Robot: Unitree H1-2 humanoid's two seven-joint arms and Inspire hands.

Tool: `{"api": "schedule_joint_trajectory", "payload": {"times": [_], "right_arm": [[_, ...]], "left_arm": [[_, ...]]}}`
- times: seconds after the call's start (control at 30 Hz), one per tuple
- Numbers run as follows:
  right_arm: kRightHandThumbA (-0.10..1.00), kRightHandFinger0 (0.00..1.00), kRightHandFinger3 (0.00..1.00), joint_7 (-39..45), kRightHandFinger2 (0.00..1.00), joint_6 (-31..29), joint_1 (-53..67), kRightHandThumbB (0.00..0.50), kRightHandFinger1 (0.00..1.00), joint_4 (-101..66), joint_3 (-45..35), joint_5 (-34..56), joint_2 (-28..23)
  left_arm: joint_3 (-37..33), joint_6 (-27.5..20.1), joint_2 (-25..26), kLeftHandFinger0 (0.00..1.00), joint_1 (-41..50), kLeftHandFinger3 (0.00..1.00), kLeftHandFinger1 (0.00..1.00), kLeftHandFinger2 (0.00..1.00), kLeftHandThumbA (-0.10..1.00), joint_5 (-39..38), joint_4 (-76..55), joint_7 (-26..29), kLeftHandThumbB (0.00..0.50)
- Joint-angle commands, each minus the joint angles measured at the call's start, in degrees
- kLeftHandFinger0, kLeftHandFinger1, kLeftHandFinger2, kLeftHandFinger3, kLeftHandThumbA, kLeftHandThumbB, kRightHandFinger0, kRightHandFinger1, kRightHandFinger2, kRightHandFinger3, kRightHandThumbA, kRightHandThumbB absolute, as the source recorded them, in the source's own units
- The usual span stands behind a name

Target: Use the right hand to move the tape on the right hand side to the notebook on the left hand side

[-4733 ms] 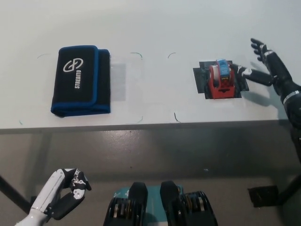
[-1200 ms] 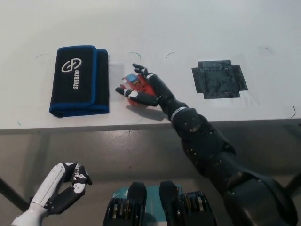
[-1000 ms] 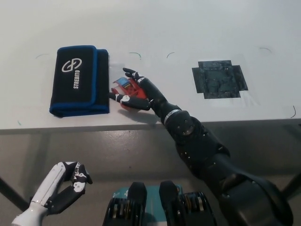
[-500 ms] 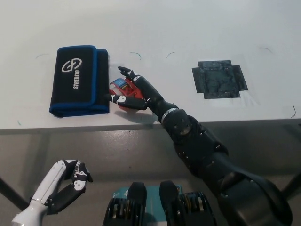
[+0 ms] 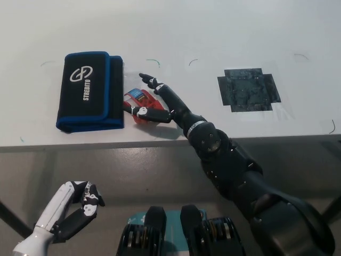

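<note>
Mid-counter, the red tape (image 5: 139, 101) lay on the white counter (image 5: 213, 32), just beside the right edge of the black-and-blue notebook (image 5: 90, 90) and not on it. The right robot hand (image 5: 154, 101) lay over the tape with fingers spread; whether they touched it was hard to tell, though it looked released. A dark square patch (image 5: 248, 89) sat well apart to the right. The left robot hand (image 5: 80, 209) hung below the counter edge at lower left, fingers curled around nothing.
</note>
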Motion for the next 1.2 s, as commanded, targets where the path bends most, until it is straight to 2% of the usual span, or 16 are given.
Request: {"api": "schedule_joint_trajectory", "payload": {"times": [0.0,0.03,0.13,0.27,0.37,0.43,0.57,0.6,0.63,0.67,0.7,0.8,0.87,0.93,1.03,1.17], "right_arm": [[0.98,1.0,1.0,-3.75,1.0,-1.71,-3.32,0.472,1.0,-1.23,-0.24,-0.74,-0.87],[0.98,1.0,1.0,-4.28,1.0,-1.86,-3.35,0.492,1.0,-1.23,-0.52,-0.5,-1.13],[0.99,1.0,1.0,-4.36,1.0,-1.99,-3.41,0.492,1.0,-1.26,-0.49,-0.39,-1.39],[1.0,1.0,1.0,-3.48,1.0,-1.89,-3.12,0.439,1.0,-3.43,-0.33,-0.65,-3.88],[1.0,1.0,1.0,-3.0,1.0,-0.63,-2.44,0.449,1.0,-6.31,-1.02,-0.13,-6.07],[1.0,1.0,1.0,-3.18,1.0,-0.97,-0.82,0.388,1.0,-10.09,-1.86,0.09,-9.22],[0.97,1.0,1.0,-1.6,1.0,1.15,2.91,0.37,1.0,-19.38,-3.85,1.09,-14.39],[0.99,1.0,1.0,-1.09,1.0,0.93,4.04,0.387,1.0,-21.72,-4.69,1.74,-15.78],[0.98,1.0,1.0,-0.28,1.0,2.66,6.7,0.375,1.0,-27.68,-6.39,2.67,-18.8],[0.98,1.0,1.0,-0.12,1.0,3.14,7.03,0.374,1.0,-28.6,-6.64,2.66,-18.97],[1.0,1.0,1.0,-0.47,1.0,4.71,8.27,0.406,1.0,-32.23,-6.85,1.55,-20.14],[1.0,1.0,1.0,-0.07,1.0,5.53,11.5,0.394,1.0,-40.56,-9.2,2.13,-23.96],[1.0,1.0,1.0,1.5,1.0,10.2,15.13,0.387,1.0,-50.79,-11.32,3.14,-26.69],[1.0,1.0,1.0,1.75,1.0,11.31,16.09,0.395,1.0,-54.21,-12.14,3.44,-27.58],[1.0,1.0,1.0,2.66,1.0,13.38,20.53,0.371,1.0,-64.83,-13.32,3.03,-29.93],[0.94,1.0,1.0,3.18,1.0,15.77,25.44,0.406,1.0,-74.68,-13.87,2.39,-30.15]], "left_arm": [[0.88,-0.53,0.68,0.28,-0.23,0.38,0.21,0.2,0.22,0.12,-1.5,0.05,0.0],[0.91,-0.39,0.64,0.28,-0.21,0.38,0.22,0.21,0.22,0.2,-1.42,0.14,0.0],[0.94,-0.45,0.67,0.29,-0.2,0.39,0.22,0.21,0.2,0.08,-1.39,0.07,0.0],[0.94,-0.58,0.4,0.28,-0.03,0.38,0.22,0.2,0.24,0.27,-1.57,0.3,0.0],[0.89,-0.73,0.5,0.28,-0.04,0.38,0.22,0.2,0.24,0.51,-1.5,0.3,0.0],[0.81,-0.76,0.57,0.28,-0.09,0.38,0.22,0.21,0.24,0.25,-1.31,0.05,0.001],[1.02,-0.92,0.86,0.28,0.37,0.38,0.22,0.21,0.23,-0.19,-1.23,-0.16,0.0],[0.97,-1.02,0.84,0.28,0.32,0.38,0.22,0.21,0.22,-0.1,-1.18,-0.15,0.0],[0.89,-1.36,0.91,0.28,0.21,0.39,0.22,0.21,0.23,0.07,-0.87,-0.19,0.0],[1.0,-1.42,1.02,0.28,0.26,0.39,0.22,0.21,0.23,0.01,-0.86,-0.2,0.0],[1.28,-1.62,1.25,0.27,0.39,0.38,0.21,0.21,0.24,0.03,-0.91,-0.08,0.0],[1.88,-1.44,1.08,0.26,0.51,0.37,0.21,0.2,0.2,-0.9,-0.75,0.06,0.0],[2.05,-1.4,0.91,0.27,0.42,0.38,0.21,0.2,0.19,-0.81,-0.49,0.34,0.0],[2.27,-1.4,0.89,0.27,0.21,0.38,0.21,0.2,0.19,-0.66,-0.23,0.62,0.0],[2.42,-0.91,0.93,0.28,-0.05,0.39,0.22,0.22,0.22,-0.18,-0.12,0.91,0.0],[2.63,-1.09,1.25,0.26,-0.7,0.38,0.21,0.2,0.25,0.17,-0.19,1.06,0.0]]}}
